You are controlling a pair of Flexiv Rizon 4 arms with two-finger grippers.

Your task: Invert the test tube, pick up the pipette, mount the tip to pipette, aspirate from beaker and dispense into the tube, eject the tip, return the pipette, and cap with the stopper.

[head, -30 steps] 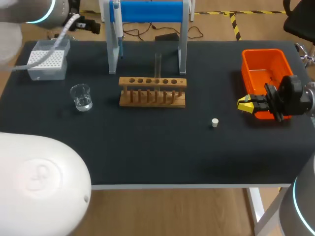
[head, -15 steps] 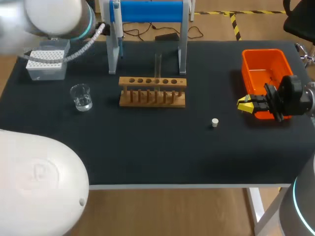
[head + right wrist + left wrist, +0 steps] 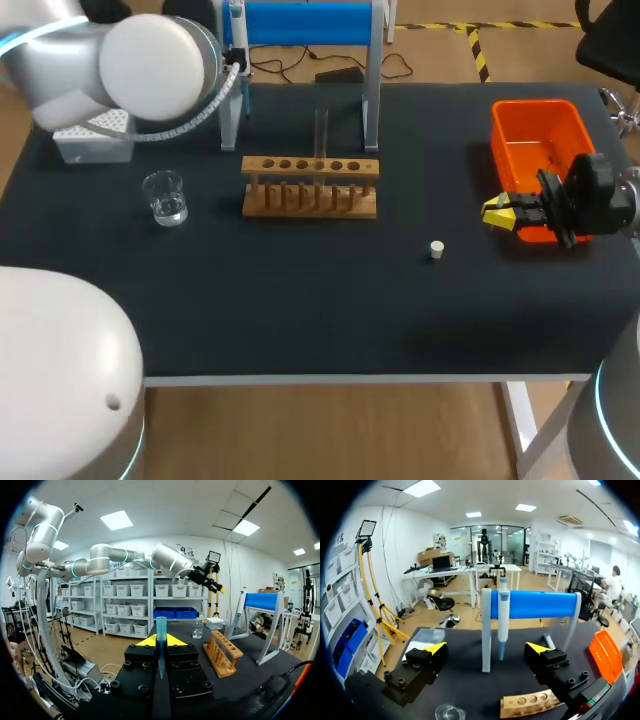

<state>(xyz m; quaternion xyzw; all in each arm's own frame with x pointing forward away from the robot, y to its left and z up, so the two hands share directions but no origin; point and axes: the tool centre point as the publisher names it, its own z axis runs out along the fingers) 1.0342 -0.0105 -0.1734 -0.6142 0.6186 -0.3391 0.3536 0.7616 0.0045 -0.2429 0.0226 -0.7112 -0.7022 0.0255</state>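
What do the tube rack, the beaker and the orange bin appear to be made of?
The tube rack looks like bare wood: tan, matte, with drilled holes. The beaker seems clear glass, perhaps clear plastic: the table shows through it. The orange bin looks like moulded plastic: uniform colour, smooth walls.

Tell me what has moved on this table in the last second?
The left arm swung in from the far left corner toward the pipette stand, now hiding part of the tip box; the left end effector is open, facing the hanging pipette. The right end effector stayed beside the orange bin, shut on a blue tip. Beaker, rack and stopper stayed put.
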